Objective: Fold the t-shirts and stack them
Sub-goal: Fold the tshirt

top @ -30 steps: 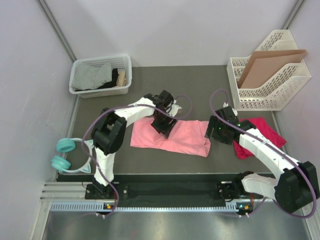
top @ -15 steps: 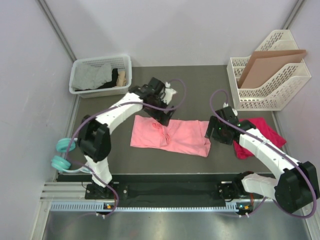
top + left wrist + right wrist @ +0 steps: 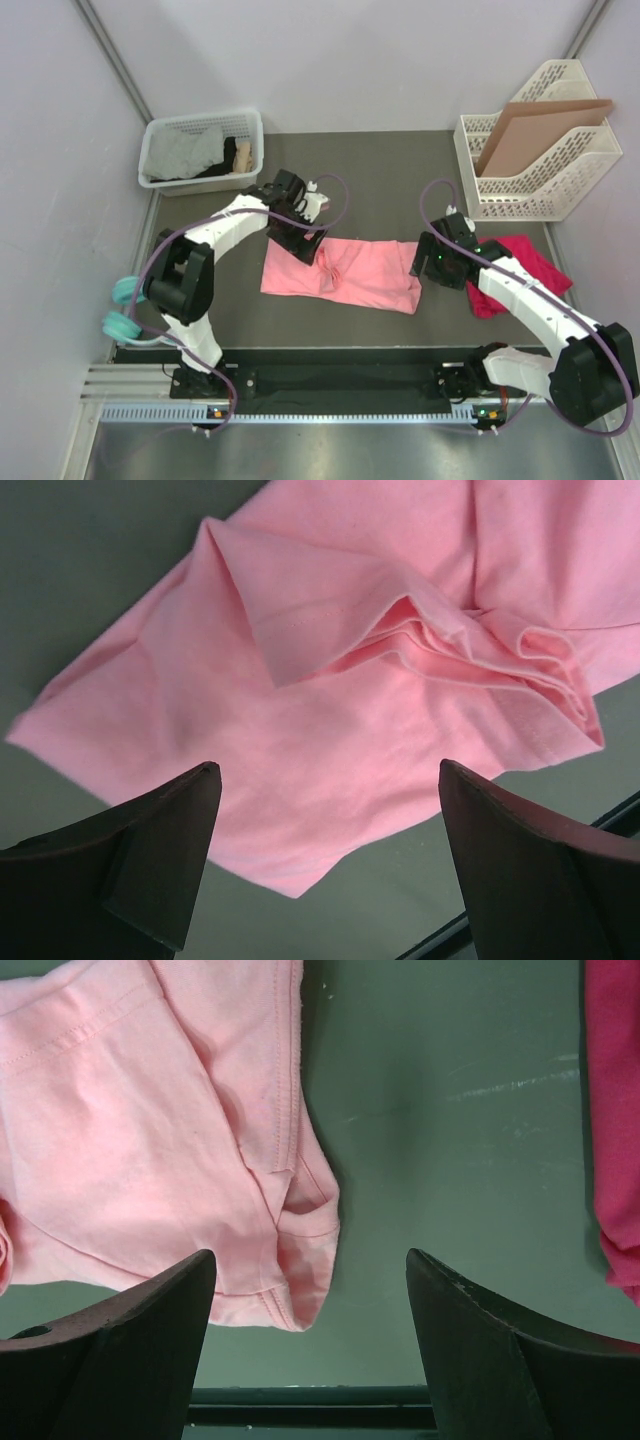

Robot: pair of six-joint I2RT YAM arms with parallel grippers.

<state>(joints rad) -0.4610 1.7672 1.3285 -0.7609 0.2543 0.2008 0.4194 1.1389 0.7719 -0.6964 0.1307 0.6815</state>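
Observation:
The light salmon-pink t-shirt (image 3: 355,275) lies flat across the middle of the dark table, with a bunched fold near its middle (image 3: 440,645). My left gripper (image 3: 303,245) hovers open and empty over the shirt's far left part; in the left wrist view the gripper (image 3: 328,772) sits above the shirt's edge. My right gripper (image 3: 432,262) is open and empty over the shirt's right end, above its hemmed corner (image 3: 300,1260). The magenta-red t-shirt (image 3: 525,262) lies crumpled to the right, partly under my right arm, and shows at the right wrist view's edge (image 3: 615,1110).
A white basket (image 3: 200,128) with grey cloth stands at the back left. A white file rack (image 3: 540,190) holding a brown cardboard sheet (image 3: 535,135) stands at the back right. Teal headphones (image 3: 125,305) lie at the left edge.
My left gripper has moved from the pink shirt's middle toward its far left, leaving a bunched fold in the cloth. The right arm has not moved.

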